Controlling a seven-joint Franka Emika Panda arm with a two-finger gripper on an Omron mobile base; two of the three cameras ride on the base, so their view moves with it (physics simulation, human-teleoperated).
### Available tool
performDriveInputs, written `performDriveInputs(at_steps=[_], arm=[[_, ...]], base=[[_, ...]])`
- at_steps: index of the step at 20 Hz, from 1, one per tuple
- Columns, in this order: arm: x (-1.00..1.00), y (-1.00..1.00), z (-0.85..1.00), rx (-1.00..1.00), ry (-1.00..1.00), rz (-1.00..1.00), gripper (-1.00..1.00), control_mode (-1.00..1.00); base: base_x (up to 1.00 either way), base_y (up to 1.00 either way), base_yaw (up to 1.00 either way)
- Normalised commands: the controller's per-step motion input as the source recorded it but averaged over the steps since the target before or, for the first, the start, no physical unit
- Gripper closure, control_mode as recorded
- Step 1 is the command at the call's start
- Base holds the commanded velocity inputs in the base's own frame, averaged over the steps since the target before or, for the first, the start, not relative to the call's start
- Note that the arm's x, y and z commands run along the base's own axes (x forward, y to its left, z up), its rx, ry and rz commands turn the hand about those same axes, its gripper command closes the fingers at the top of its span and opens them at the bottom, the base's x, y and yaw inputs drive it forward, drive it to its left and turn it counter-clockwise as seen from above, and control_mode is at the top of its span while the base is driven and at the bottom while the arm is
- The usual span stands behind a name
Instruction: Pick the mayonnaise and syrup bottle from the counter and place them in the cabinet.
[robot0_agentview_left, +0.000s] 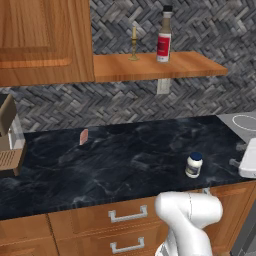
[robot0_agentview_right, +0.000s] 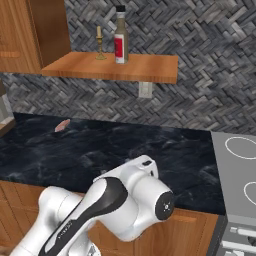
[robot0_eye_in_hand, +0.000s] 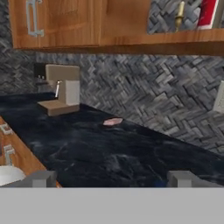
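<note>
Mayonnaise, the small squat white jar with a dark blue lid (robot0_agentview_left: 194, 165), was sitting upright on the long black marbled stone counter (robot0_agentview_left: 115, 165), near the front edge and just ahead of the arm's white elbow. So that one wasn't put away yet. The slim syrup bottle with the tan neck, dark cap and red-and-white label (robot0_agentview_left: 164, 36) was already standing on the flat orange-brown wooden shelf board that serves as the cabinet (robot0_agentview_left: 195, 67), just beside a thin brass candlestick (robot0_agentview_left: 133, 46).

Pretty clearly half done, I'd say: the bottle was sorted and the jar was the step in hand. The hand (robot0_eye_in_hand: 113, 178) had its two grey fingertips set wide apart with nothing between them, looking low across the counter toward a beige coffee machine (robot0_eye_in_hand: 61, 89) and a small pink scrap (robot0_eye_in_hand: 113, 121).

Next move would probably need the hand lined up beside the jar, slid sideways around its body, then closed.
</note>
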Motion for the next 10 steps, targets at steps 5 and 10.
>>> performDriveInputs(at_steps=[5,10], arm=[[0.07,0.0,-0.68,-0.06,0.19,0.0,-1.0,-1.0],[0.09,0.0,-0.38,0.01,0.14,0.0,-1.0,-1.0]], base=[[0.0,0.0,0.0],[0.0,0.0,0.0]])
